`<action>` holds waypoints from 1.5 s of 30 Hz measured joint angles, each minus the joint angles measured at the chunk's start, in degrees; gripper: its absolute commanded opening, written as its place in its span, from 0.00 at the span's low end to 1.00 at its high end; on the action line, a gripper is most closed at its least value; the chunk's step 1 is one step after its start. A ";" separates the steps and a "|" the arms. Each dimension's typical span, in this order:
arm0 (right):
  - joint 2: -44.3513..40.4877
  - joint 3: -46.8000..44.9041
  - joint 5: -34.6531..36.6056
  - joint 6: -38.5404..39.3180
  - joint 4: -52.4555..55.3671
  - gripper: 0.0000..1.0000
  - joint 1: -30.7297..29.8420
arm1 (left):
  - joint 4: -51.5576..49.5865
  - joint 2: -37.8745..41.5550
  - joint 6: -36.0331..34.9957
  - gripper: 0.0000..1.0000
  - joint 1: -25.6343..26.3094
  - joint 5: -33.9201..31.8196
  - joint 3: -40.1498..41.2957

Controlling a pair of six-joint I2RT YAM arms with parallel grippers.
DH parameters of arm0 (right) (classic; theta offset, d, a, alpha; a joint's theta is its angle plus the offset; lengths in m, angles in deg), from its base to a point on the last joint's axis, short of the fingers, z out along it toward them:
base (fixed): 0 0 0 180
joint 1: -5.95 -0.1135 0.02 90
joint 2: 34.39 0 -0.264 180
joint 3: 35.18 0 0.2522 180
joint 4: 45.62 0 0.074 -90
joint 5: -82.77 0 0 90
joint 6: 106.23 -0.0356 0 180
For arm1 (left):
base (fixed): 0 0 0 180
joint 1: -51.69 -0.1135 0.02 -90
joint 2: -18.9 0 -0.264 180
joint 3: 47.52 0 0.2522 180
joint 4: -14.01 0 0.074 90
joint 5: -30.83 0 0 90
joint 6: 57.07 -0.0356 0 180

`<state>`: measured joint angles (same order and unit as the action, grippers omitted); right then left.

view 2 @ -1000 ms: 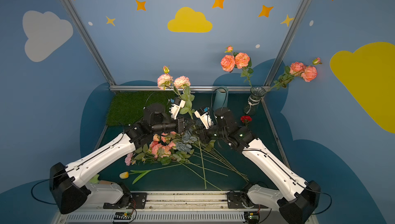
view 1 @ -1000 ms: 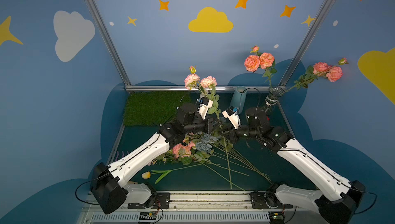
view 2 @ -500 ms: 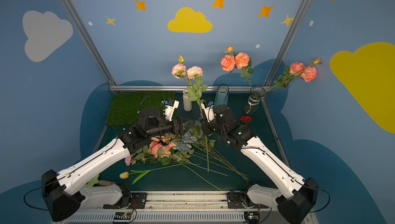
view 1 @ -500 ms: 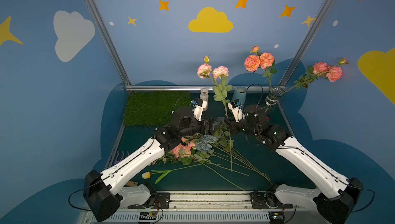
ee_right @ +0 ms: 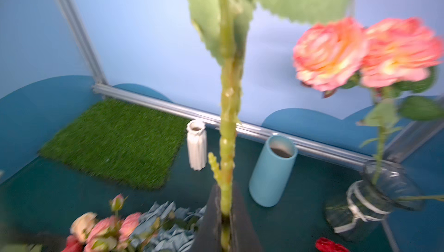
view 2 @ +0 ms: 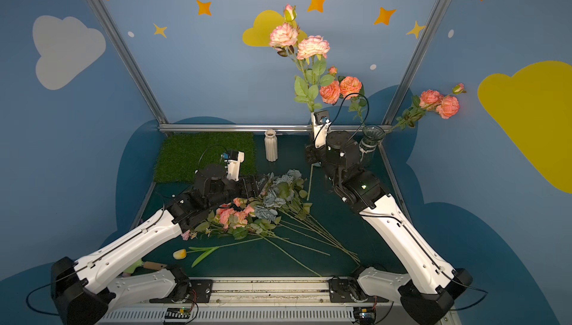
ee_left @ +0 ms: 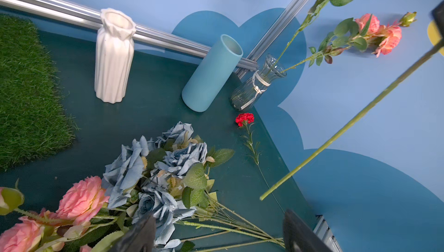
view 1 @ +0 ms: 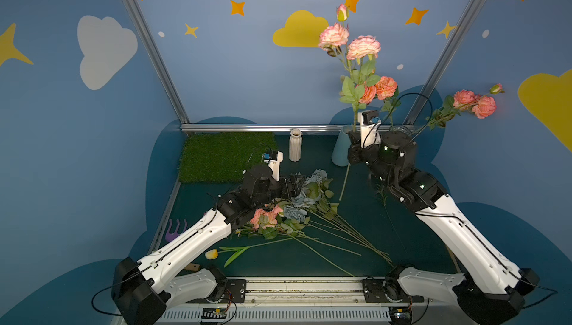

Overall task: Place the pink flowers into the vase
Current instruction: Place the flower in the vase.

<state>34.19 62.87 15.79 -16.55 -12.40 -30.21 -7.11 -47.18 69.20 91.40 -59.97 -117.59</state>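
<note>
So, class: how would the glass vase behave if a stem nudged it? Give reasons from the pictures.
The glass vase likely tips easily: it is slim, and its pink flowers lean far out to one side. Clear glass, so probably fragile and slippery. Being round, it might roll if knocked over.

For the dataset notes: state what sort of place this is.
Probably a staged robot test booth, not a real florist's: walls painted with clouds and stars, an aluminium frame, and the left arm and right arm mounted on a rail.
</note>
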 measured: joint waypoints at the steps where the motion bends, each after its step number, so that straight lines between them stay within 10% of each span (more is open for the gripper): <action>1: 0.31 1.07 1.38 0.28 -0.11 0.00 1.46 | 0.20 -0.11 0.33 0.83 -0.42 0.13 0.28; 16: 8.83 4.83 15.63 7.39 -11.61 0.00 20.74 | 3.98 0.46 4.98 0.83 -7.69 5.18 6.32; 45: 28.17 3.56 21.20 34.58 -71.91 0.00 24.46 | 13.99 -11.34 10.19 0.82 -11.65 17.81 7.34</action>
<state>62.36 66.43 36.99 18.03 -84.31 -5.75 6.88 -58.52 79.38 79.75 -42.16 -110.25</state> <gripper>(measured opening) 0.075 0.825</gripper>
